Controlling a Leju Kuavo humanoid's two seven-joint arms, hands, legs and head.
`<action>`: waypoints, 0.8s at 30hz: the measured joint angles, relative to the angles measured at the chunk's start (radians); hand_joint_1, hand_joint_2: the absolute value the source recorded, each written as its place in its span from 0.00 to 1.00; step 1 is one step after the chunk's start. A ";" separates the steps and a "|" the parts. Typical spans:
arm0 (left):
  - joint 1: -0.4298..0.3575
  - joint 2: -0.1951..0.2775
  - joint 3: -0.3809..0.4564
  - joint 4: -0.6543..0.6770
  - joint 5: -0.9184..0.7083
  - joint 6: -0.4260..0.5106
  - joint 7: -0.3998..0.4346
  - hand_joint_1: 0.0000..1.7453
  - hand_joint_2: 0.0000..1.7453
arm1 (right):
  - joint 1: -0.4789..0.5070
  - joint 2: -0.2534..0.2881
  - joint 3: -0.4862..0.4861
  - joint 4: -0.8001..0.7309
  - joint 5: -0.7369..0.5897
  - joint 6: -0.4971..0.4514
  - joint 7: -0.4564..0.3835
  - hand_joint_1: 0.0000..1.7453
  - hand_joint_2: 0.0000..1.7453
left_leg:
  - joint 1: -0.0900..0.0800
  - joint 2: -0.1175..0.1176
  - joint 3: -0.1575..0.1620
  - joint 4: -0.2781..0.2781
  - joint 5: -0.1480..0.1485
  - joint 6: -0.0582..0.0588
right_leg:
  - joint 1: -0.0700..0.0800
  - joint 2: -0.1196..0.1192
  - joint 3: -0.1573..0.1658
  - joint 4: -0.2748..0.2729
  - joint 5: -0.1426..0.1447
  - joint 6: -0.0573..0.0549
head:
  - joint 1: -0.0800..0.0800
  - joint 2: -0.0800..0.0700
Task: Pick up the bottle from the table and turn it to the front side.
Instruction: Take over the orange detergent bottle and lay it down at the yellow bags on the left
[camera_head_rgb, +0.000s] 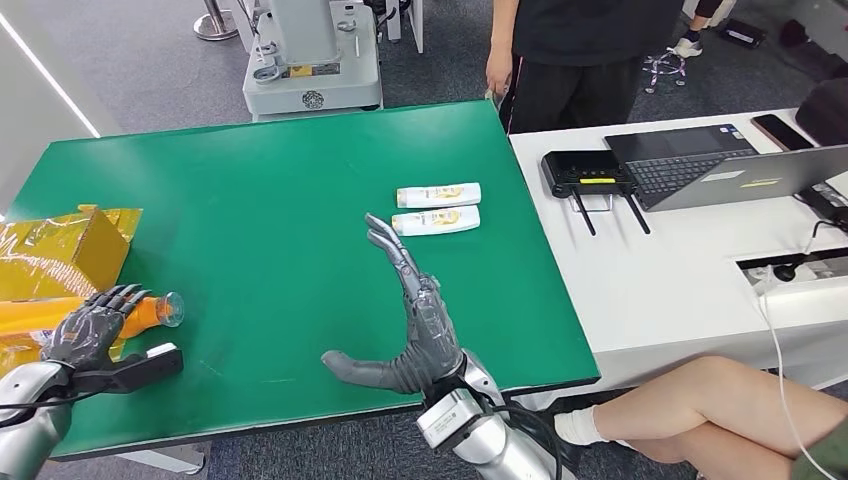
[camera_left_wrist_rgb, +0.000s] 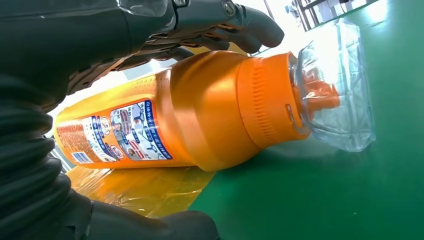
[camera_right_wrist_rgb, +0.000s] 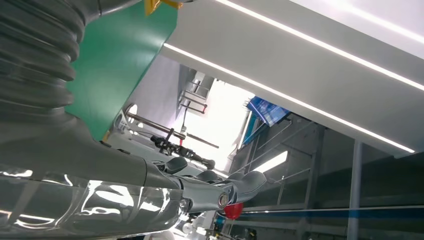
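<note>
**Head view: orange bottle at lower left, under the left hand**

Item 1. Orange bottle: lying on its side at the lower left of the frame, on the green surface, its clear cap pointing toward the frame's centre. In the left wrist view the bottle shows a printed label on its body, and the cap touches the surface.

Item 2. Left hand: fingers draped over the bottle's body and the thumb below it, open around the bottle, not yet grasping it.

Item 3. Yellow foil packaging: crumpled, just beside and partly under the bottle, at the left edge.

Item 4. Right hand: lower centre, above the surface, fingers released and stretched flat toward the upper frame, thumb out to the left, holding nothing.

Item 5. Two white bottles: lying side by side, right of centre, well apart from the orange bottle.

Item 6. White desk: at the right, carrying a laptop and a black router.

Item 7. Person in black: standing at the upper right.

Item 8. Bare legs: seated person's, lower right corner.
</note>
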 joint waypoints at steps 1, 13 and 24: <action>0.000 0.001 0.001 0.000 0.000 0.000 -0.001 0.00 1.00 | 0.000 0.000 0.000 0.000 0.000 -0.001 0.000 0.00 1.00 | 0.000 0.000 0.000 0.000 0.000 0.000 | 0.000 0.000 0.000 0.000 0.000 0.000 | 0.000 0.000; 0.000 0.003 0.005 0.000 -0.001 0.000 -0.001 0.00 1.00 | 0.000 0.000 0.000 0.000 0.000 -0.006 0.000 0.00 1.00 | 0.000 0.001 0.000 0.000 0.000 0.000 | 0.000 0.001 0.000 0.000 0.000 0.000 | 0.000 0.000; 0.009 0.015 0.013 -0.021 0.012 0.025 -0.017 0.00 1.00 | 0.009 0.000 0.000 -0.005 0.002 -0.012 -0.002 0.00 1.00 | 0.000 0.002 0.000 0.000 0.000 -0.001 | 0.000 0.002 -0.001 0.000 0.000 -0.001 | 0.000 0.000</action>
